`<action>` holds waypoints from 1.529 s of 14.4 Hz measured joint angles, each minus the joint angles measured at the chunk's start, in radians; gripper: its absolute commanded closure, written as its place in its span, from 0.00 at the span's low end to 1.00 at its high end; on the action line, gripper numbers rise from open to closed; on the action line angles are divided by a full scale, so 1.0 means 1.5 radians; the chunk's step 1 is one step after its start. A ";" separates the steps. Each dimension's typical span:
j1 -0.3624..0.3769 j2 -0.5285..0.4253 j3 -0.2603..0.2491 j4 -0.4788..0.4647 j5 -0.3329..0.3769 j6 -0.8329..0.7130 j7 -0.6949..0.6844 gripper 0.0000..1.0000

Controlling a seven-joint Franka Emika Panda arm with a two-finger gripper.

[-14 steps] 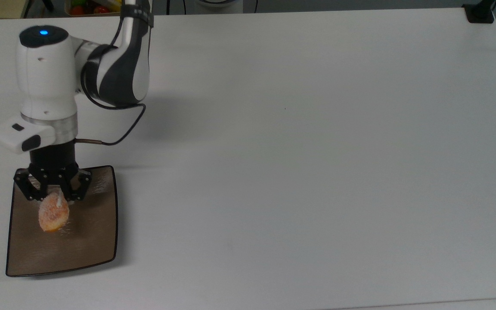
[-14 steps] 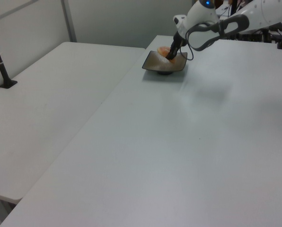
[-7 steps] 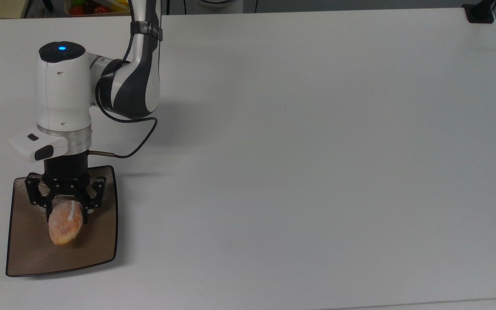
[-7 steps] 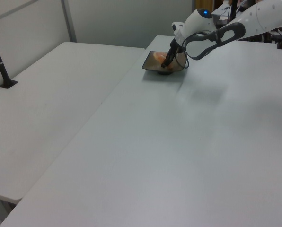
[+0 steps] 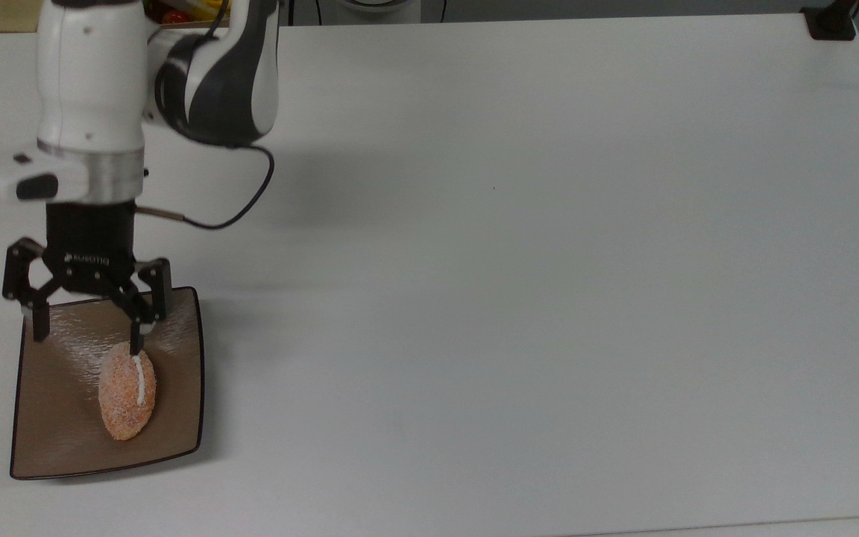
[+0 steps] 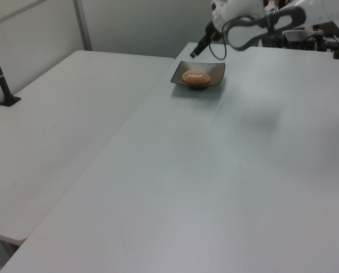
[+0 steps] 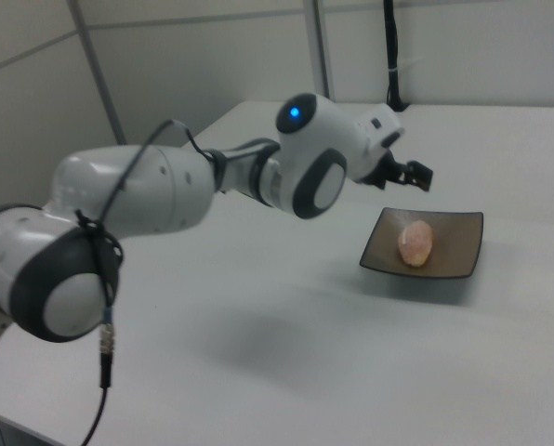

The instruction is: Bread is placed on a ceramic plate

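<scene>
1. Gripper (image 5: 86, 324): fingers spread wide, nothing between them. It hangs above the far edge of the plate (image 5: 176, 425) as the top view shows it, clear of both plate and bread.
2. Bread (image 5: 127, 398): lying flat on the plate, just below the gripper in the top view and slightly to the top view's right of the gripper's centre. The finger on the top view's right (image 5: 136, 337) lines up with the bread's near tip, but the left view shows the gripper (image 6: 197, 49) raised well clear of the bread (image 6: 195, 76), so I read that as overlap in the picture, not contact.
3. Bread's long axis runs roughly up-down in the top view, white stripe on top, about in line with the way the gripper points from the arm. The fingers spread across that axis.
4. Plate sits on the white surface (image 5: 519, 261), near the top view's left edge. The right view shows the bread (image 7: 415, 242) resting inside the plate (image 7: 463, 255), off-centre toward the right view's left.
5. Judgement: placement looks done. What's left is a retreat, up and away from the plate. The gripper has vertical clearance, so low risk of nudging the bread.
</scene>
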State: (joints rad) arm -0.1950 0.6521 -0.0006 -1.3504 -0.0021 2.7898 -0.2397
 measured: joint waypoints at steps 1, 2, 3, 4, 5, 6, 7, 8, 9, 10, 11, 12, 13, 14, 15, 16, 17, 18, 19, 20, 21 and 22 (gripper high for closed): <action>0.005 -0.049 0.000 -0.033 0.000 -0.021 0.026 0.00; 0.007 -0.091 0.000 -0.054 0.000 -0.062 0.038 0.00; 0.008 -0.148 0.000 -0.069 0.000 -0.144 0.046 0.00; 0.008 -0.191 0.000 -0.077 0.000 -0.209 0.050 0.00; 0.009 -0.241 0.000 -0.084 0.000 -0.289 0.060 0.00; 0.009 -0.273 0.000 -0.089 0.000 -0.345 0.071 0.00; 0.010 -0.302 0.000 -0.092 0.000 -0.408 0.089 0.00; 0.010 -0.327 0.000 -0.095 0.000 -0.464 0.110 0.00; 0.011 -0.348 0.000 -0.099 0.001 -0.513 0.132 0.00; 0.012 -0.371 0.000 -0.102 0.002 -0.569 0.162 0.00; 0.019 -0.396 0.000 -0.106 0.009 -0.630 0.196 0.00; 0.031 -0.416 -0.001 -0.108 0.014 -0.689 0.230 0.00; 0.047 -0.431 -0.003 -0.111 0.016 -0.748 0.249 0.00; 0.071 -0.444 -0.010 -0.115 0.016 -0.790 0.258 0.00; 0.092 -0.452 -0.019 -0.119 0.017 -0.812 0.261 0.00; 0.122 -0.462 -0.034 -0.125 0.017 -0.834 0.264 0.00; 0.140 -0.468 -0.041 -0.133 0.017 -0.838 0.265 0.00; 0.156 -0.475 -0.044 -0.148 0.017 -0.838 0.265 0.00; 0.165 -0.477 -0.045 -0.157 0.017 -0.835 0.260 0.00; 0.174 -0.477 -0.045 -0.164 0.017 -0.822 0.248 0.00; 0.183 -0.476 -0.045 -0.172 0.017 -0.797 0.230 0.00; 0.185 -0.475 -0.046 -0.176 0.017 -0.781 0.216 0.00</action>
State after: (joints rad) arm 0.0831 -0.0607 -0.0690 -1.6140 0.0228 1.6179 0.0835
